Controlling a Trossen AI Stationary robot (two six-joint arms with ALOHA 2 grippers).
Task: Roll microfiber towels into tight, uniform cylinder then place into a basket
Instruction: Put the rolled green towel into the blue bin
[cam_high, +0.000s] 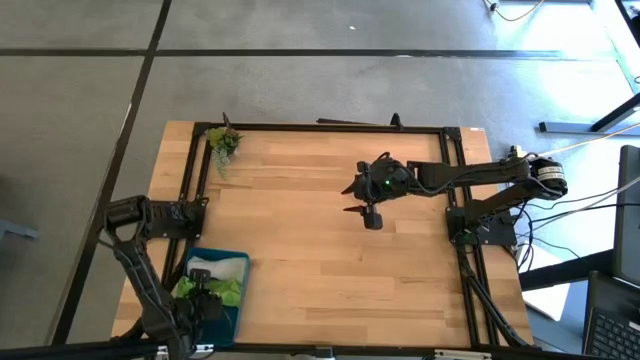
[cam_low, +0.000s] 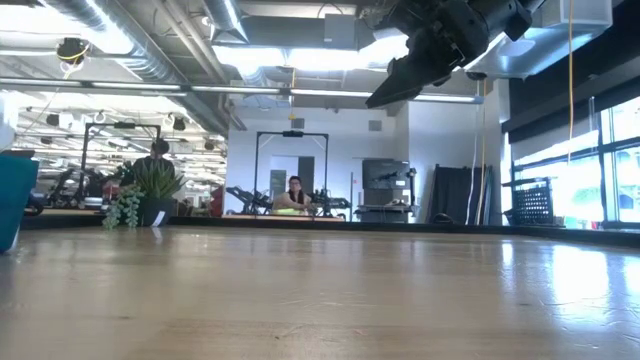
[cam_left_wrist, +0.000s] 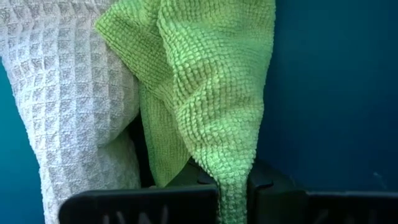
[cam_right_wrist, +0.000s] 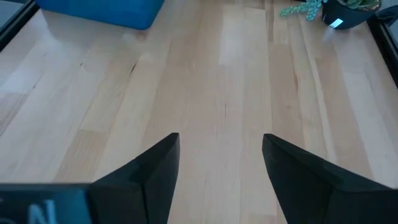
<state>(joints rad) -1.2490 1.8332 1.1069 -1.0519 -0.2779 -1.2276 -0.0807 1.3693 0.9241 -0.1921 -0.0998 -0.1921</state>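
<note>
Tabletop (cam_high: 320, 250) bare mid-board; basket (cam_high: 228, 268) sits at its near-left corner, long axis front-to-back. Both towels lie in it, grey towel (cam_left_wrist: 68, 106) beside green towel (cam_left_wrist: 211, 87). Our left gripper (cam_high: 203, 300) is over the basket, clamped on a green fold. Right gripper (cam_high: 366, 196) hangs wide, well away from the basket.

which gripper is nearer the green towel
Left. The left gripper is in the basket, shut on the green towel. The right gripper hangs open above mid-table, far off.
</note>
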